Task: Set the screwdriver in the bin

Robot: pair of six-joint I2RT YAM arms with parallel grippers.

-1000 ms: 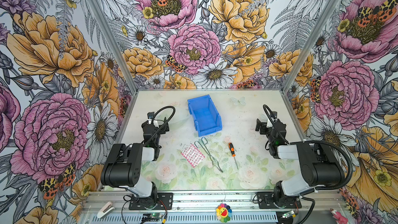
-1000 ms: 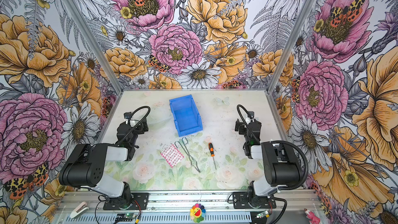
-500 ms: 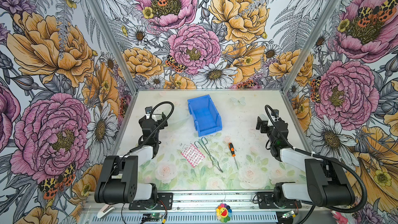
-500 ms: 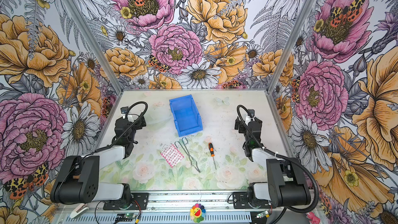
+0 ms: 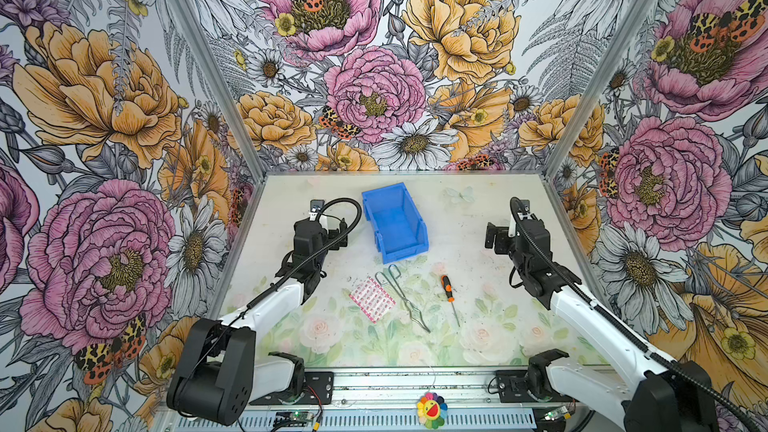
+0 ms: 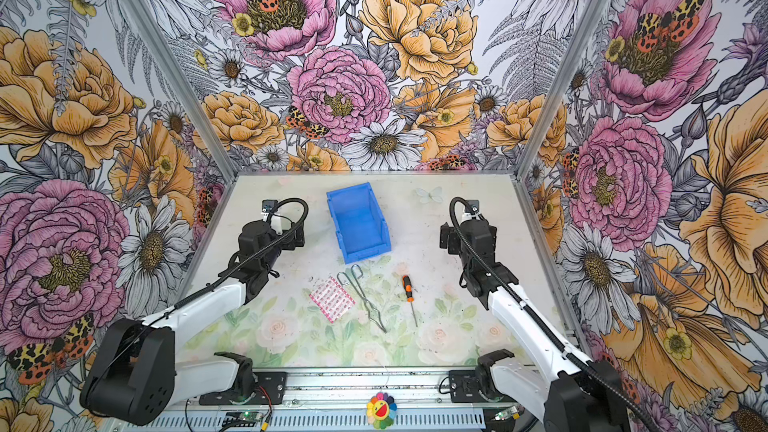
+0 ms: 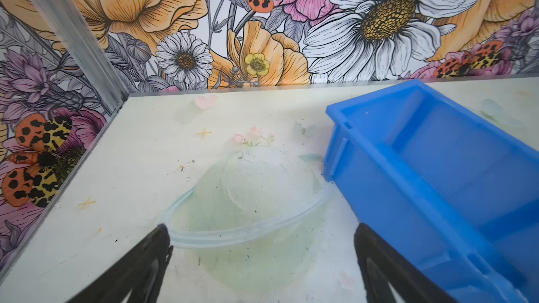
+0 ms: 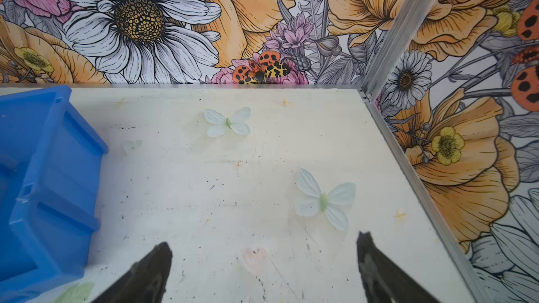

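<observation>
While both arms hang above the table (image 5: 469, 218), I read the left gripper (image 7: 261, 234) and right gripper (image 8: 264, 243) as spread wide, each empty. The screwdriver (image 5: 447, 286) lies flat on the table beside the tongs (image 5: 404, 299), handle toward the bin (image 5: 395, 222), near it but outside.

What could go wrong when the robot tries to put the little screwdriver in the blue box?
The screwdriver lies flat, with a thin shaft, so the open right gripper might slip off it. The wire tongs lie close beside it and could get bumped or grabbed too. The bin has tall walls; a low carry might knock it.
</observation>
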